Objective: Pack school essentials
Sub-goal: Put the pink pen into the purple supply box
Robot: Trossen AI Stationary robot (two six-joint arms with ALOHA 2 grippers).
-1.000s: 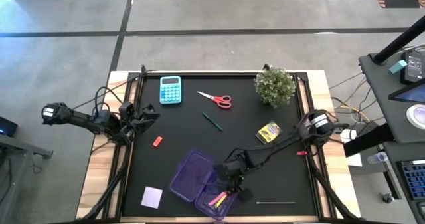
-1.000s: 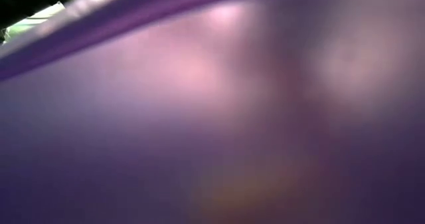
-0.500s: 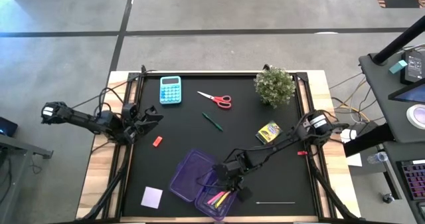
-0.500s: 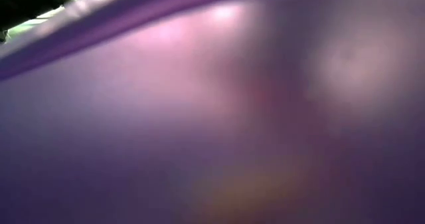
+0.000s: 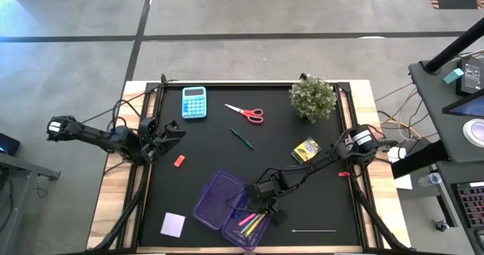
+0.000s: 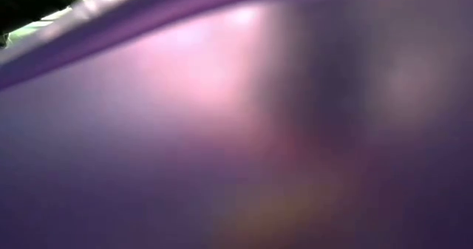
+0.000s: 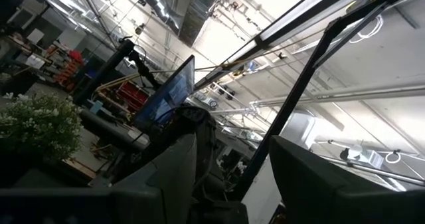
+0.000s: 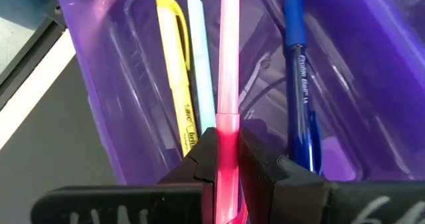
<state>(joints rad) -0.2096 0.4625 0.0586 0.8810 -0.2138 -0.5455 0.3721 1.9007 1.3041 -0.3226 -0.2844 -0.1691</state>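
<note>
A translucent purple case (image 5: 227,209) lies open near the table's front edge, and its wall fills the low view (image 6: 236,131). In its tray lie a yellow highlighter (image 8: 174,71), a pale blue pen (image 8: 198,58) and a blue pen (image 8: 297,84). My right gripper (image 8: 227,141) hangs over the tray (image 5: 259,208), shut on a pink pen (image 8: 228,51). My left gripper (image 5: 171,130) waits open at the table's left, tipped up toward the ceiling (image 7: 232,171). Scissors (image 5: 246,113), a green pen (image 5: 241,138), a yellow crayon box (image 5: 305,150) and a lilac note pad (image 5: 173,224) lie flat on the black mat. My right gripper pinches the pink pen between its two fingers at the darker pink end (image 8: 227,127). The fingers slant down from the table's right and point along the pen. The pen reaches forward and down into the tray, between the pale blue pen and the blue pen. Whether its far end touches the tray, I cannot tell.
A teal calculator (image 5: 194,101) and a potted plant (image 5: 313,96) stand at the far edge. A small red piece (image 5: 179,161) lies left of the case, and a thin white stick (image 5: 314,230) lies near the front right. The case's lid (image 5: 215,198) lies open toward the left.
My right gripper has sunk a little toward the case's tray, still shut on the pink pen, which has gone lower among the pens there.
</note>
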